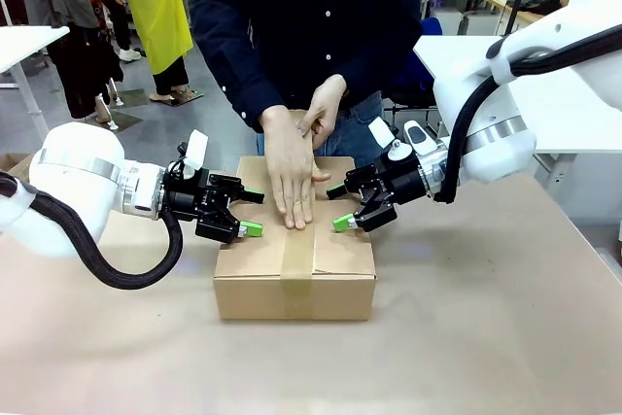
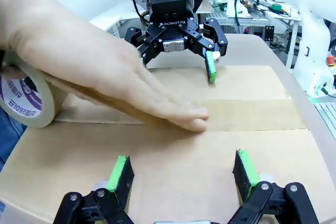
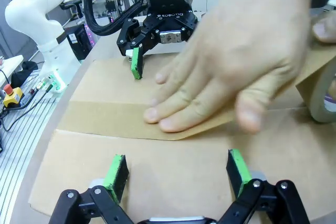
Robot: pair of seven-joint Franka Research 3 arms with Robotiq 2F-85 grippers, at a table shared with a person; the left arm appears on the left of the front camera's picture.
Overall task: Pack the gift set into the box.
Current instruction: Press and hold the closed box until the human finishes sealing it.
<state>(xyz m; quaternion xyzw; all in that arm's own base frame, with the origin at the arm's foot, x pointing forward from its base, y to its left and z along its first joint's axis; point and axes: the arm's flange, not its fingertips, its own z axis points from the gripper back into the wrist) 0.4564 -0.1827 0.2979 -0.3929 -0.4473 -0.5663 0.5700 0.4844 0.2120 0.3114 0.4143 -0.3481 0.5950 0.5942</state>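
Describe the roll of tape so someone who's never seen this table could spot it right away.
Start at the brown box in the middle of the table, closed, between the two open grippers. A person's hand presses brown tape flat along its top seam. The roll of tape is at the strip's far end by the person: a pale ring with purple print on its core.

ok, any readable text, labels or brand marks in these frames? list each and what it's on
"ROBOTIQ": on the body of the right gripper, left wrist view.
"ROBOTIQ": on the body of the left gripper, right wrist view.
Purple print on the inner core of the tape roll: too blurred to read.
The box and its tape strip: no print.
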